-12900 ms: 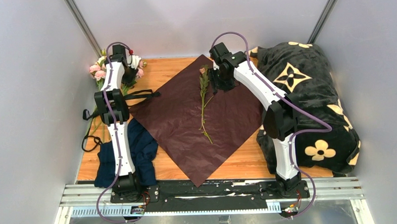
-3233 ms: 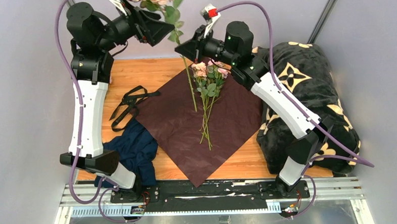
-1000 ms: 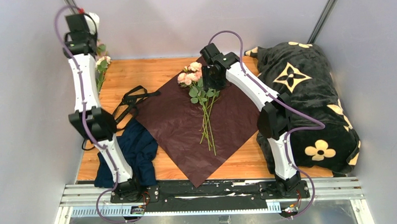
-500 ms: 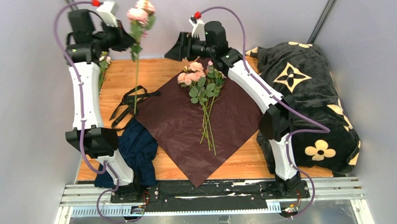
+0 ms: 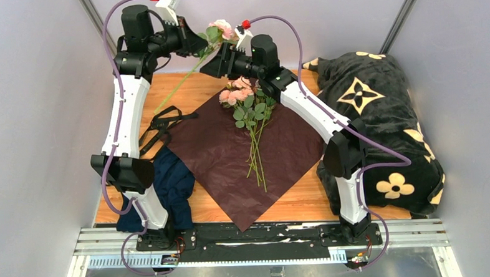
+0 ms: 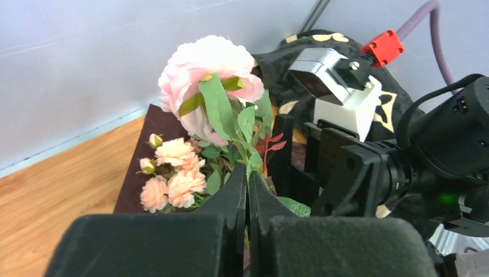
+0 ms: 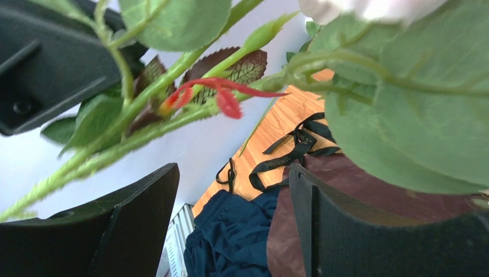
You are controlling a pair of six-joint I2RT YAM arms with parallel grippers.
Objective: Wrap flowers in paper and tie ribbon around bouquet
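My left gripper is raised at the back and shut on the stem of one pale pink rose. The rose's thin stem slants down to the left. From the left wrist, the bloom rises above the closed gripper. My right gripper faces it, open, and the stem crosses just beyond its open fingertips. More flowers lie on the burgundy paper, heads to the back. The black ribbon lies in loops on the wood left of the paper.
A navy cloth is bunched at the paper's left corner, near the left arm's base. A black blanket with cream flowers fills the right side of the table. Grey walls stand close behind and on both sides.
The left arm has swung right with the rose, its stem now tilted, up to the right gripper. The right gripper left the flowers on the paper, rose and opened wide.
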